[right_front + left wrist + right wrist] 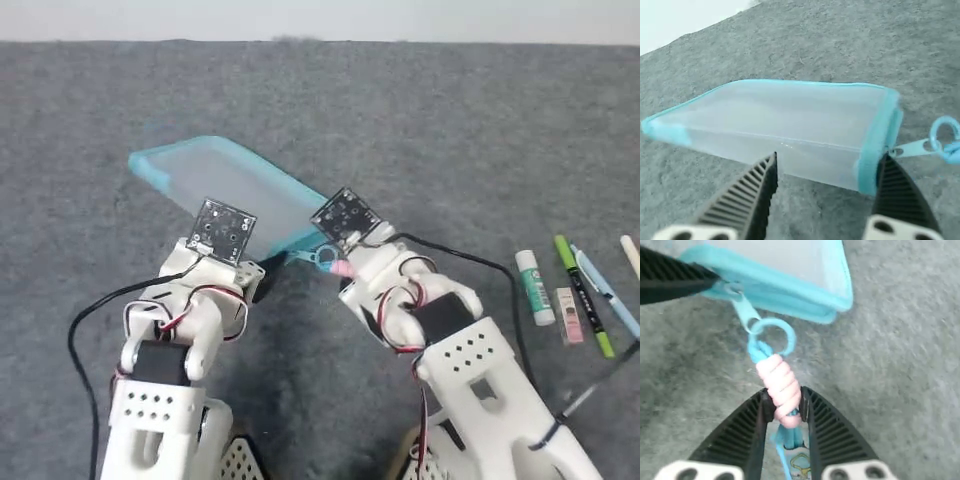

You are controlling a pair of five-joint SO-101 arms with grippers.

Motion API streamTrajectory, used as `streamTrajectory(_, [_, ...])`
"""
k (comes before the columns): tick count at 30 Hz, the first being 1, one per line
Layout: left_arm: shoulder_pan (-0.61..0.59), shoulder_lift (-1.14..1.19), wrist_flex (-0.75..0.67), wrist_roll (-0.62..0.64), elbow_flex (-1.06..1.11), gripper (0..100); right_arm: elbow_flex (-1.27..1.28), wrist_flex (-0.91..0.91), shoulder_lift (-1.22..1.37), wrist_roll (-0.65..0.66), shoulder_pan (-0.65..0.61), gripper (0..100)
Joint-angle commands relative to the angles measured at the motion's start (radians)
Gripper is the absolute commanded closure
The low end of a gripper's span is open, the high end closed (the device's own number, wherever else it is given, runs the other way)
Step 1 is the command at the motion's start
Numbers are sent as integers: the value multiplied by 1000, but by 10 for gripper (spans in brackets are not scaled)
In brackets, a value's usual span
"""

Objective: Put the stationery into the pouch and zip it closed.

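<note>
On grey carpet [450, 130] lies a translucent, turquoise-edged pouch [250, 185].

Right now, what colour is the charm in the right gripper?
Pink charm, on a light blue cord; right wrist view shows it best.

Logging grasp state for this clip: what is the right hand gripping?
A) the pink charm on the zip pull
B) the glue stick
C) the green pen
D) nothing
A: the right hand is shut on the pink charm, which hangs from the zip ring of the pouch.
</note>
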Motion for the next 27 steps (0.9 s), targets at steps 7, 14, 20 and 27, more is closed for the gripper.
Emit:
streamTrajectory(7, [-126,14,-77,-11,-1,709,5,16,-7,14,119,992])
streamTrajectory(14, [-117,14,-72,-14,5,709,3,16,5,31,131,992])
streamTrajectory(20, [-35,5,-20,18,2,709,-89,209,13,81,105,944])
streamTrajectory(27, [-35,5,-29,37,5,709,-413,693,168,196,94,668])
